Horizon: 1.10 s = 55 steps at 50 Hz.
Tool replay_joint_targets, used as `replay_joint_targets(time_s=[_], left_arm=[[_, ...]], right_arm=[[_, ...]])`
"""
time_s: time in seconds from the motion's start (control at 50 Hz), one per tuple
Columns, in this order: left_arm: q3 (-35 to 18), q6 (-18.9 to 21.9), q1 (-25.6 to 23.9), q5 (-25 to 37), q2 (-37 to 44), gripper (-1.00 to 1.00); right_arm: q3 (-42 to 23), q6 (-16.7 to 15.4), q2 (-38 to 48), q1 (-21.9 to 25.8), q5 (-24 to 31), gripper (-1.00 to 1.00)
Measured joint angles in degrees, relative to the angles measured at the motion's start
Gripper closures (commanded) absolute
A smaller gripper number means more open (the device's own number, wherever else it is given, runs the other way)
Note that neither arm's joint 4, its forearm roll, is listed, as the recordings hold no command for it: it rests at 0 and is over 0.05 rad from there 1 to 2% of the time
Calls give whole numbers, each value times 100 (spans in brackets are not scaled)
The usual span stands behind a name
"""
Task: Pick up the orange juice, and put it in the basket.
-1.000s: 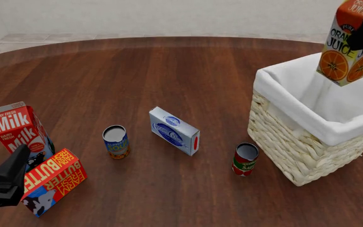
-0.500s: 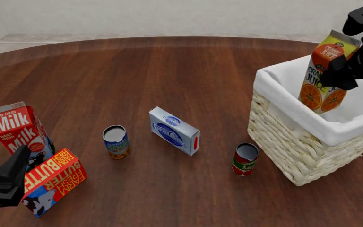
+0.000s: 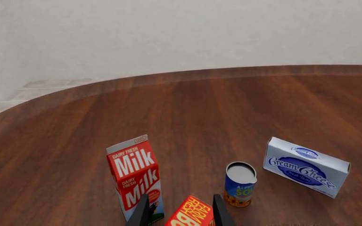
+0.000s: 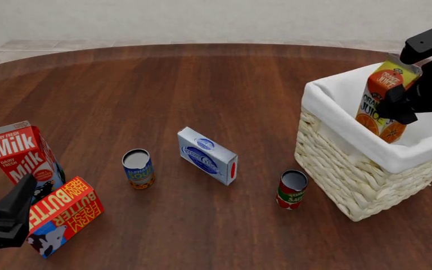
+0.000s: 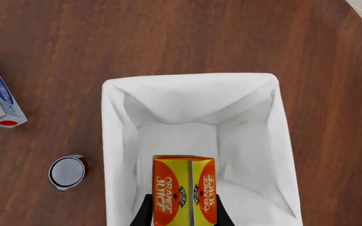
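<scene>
Two arms work at a round wooden counter (image 4: 201, 84). The right tool (image 4: 405, 95) is clamped on the orange juice (image 4: 381, 101), its fingers (image 5: 144, 214) pressed against the carton's two sides. The carton hangs tilted, its lower half sunk inside the basket (image 4: 351, 169) and its gable top above the white cloth rim; whether it touches the basket floor cannot be told. The right wrist view looks straight down on the carton's top, over the near part of the lined hollow.

The left tool (image 4: 9, 216) hovers low at the counter's near left, its fingers (image 3: 142, 212) spread apart and holding nothing (the butter box (image 4: 62, 216) shows between them in the left wrist view). The butter box lies tilted just in front of the upright milk carton (image 4: 21, 157).

Toward the middle stand a blue-and-yellow soup can (image 4: 138, 168) and, beside it, a cream cheese box (image 4: 207, 155) on its long edge. A red tomato sauce can (image 4: 292, 189) stands just beside the basket's near left wall.
</scene>
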Motion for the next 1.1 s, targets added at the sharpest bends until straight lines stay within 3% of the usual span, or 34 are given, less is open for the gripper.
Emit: replay_joint_targets(time_s=[0.6, 0.62, 1.1], left_arm=[[0, 34, -14, 86, -64, -100], [0, 35, -14, 86, -63, -100], [0, 49, -39, 78, -32, -100]], right_arm=[[391, -47, 46, -86, -520, 100], [401, -47, 51, -88, -537, -100], [386, 9, -65, -172, -594, -100]])
